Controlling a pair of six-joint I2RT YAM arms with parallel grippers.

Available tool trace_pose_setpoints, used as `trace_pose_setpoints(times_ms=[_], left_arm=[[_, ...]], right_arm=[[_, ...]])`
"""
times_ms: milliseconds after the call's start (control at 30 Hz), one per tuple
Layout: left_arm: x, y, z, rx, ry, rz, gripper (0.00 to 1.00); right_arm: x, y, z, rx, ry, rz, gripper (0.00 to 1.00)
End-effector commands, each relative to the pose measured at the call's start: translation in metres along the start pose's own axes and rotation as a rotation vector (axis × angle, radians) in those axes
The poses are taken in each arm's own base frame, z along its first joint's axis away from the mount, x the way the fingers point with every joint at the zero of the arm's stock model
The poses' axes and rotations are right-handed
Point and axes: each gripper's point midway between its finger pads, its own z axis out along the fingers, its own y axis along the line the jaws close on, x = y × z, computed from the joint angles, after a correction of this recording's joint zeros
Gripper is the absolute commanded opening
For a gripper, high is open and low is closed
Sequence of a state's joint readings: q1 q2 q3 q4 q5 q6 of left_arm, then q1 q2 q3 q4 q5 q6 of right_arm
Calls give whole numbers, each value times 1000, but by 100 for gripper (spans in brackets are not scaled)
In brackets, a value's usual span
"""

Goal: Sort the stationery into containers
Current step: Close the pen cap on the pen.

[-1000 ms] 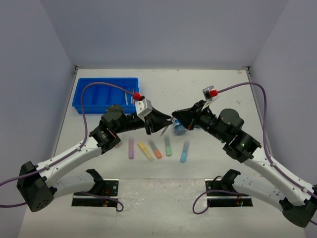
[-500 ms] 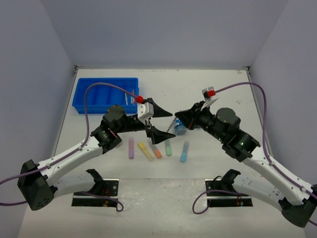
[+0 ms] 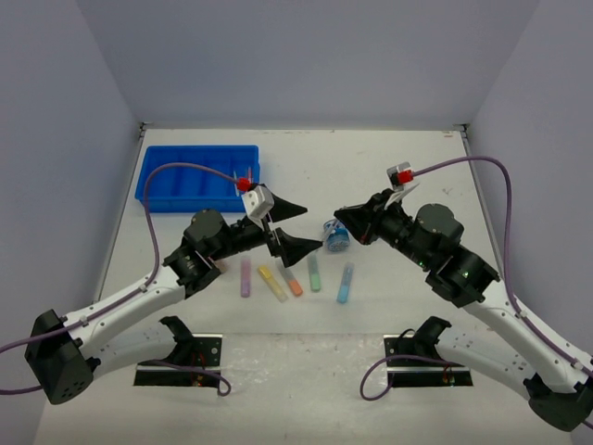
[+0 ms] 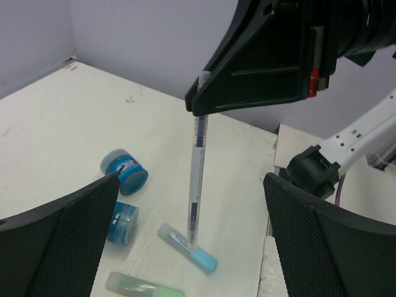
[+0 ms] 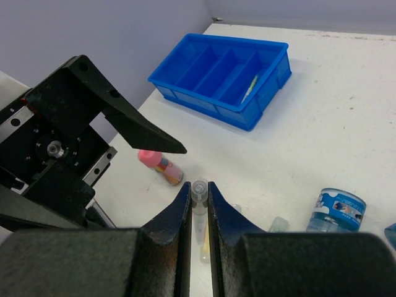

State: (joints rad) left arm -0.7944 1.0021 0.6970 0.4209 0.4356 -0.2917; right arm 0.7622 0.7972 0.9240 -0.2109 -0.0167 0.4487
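Right tool point(image 5: 199, 187) pinched a thin pen point(image 4: 197, 185) by its top, holding it upright over the surface point(image 3: 417, 158), while the left tool point(image 3: 313, 227) gaped wide and empty beside it. At ten o'clock sat the blue tray point(image 3: 185, 206), with only two pens point(image 5: 250, 88) visible inside. Two blue tubs point(image 4: 125, 172), the pink-capped bottle point(image 5: 162, 166) and five marker sticks point(image 3: 290, 278) at six o'clock lay unsorted, so most of the job seemingly remained.

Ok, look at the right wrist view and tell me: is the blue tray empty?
No, a thin pen lies in one end compartment of the blue tray.
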Motion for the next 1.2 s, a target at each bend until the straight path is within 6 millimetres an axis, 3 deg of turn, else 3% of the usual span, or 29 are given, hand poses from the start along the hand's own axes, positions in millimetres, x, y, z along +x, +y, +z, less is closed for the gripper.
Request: trace_pose_setpoints(times_ms=[0, 300, 400, 667, 800, 833, 1000, 1100, 1167], left_arm=[[-18, -3, -4, -31, -52, -80, 100], [1, -24, 12, 166, 45, 35, 100], [4, -28, 17, 198, 49, 53, 96], [14, -20, 32, 196, 87, 16, 64], [12, -22, 36, 210, 87, 1, 12], [13, -21, 36, 204, 93, -4, 2], [7, -14, 36, 154, 72, -8, 0], [-4, -10, 36, 113, 32, -20, 0], [-16, -15, 36, 135, -8, -15, 0]], right_arm=[[-22, 12, -7, -35, -29, -41, 0], [-29, 29, -9, -104, 12, -60, 0], [-26, 37, -7, -140, 40, -52, 0], [-30, 46, -6, -179, 36, -39, 0], [-26, 45, 0, -183, 41, -36, 0], [-26, 44, 1, -179, 38, -35, 0], [-23, 46, 4, -204, 32, -36, 0], [-7, 46, 8, -239, 47, -21, 0], [17, 36, 16, -228, 81, -5, 0]])
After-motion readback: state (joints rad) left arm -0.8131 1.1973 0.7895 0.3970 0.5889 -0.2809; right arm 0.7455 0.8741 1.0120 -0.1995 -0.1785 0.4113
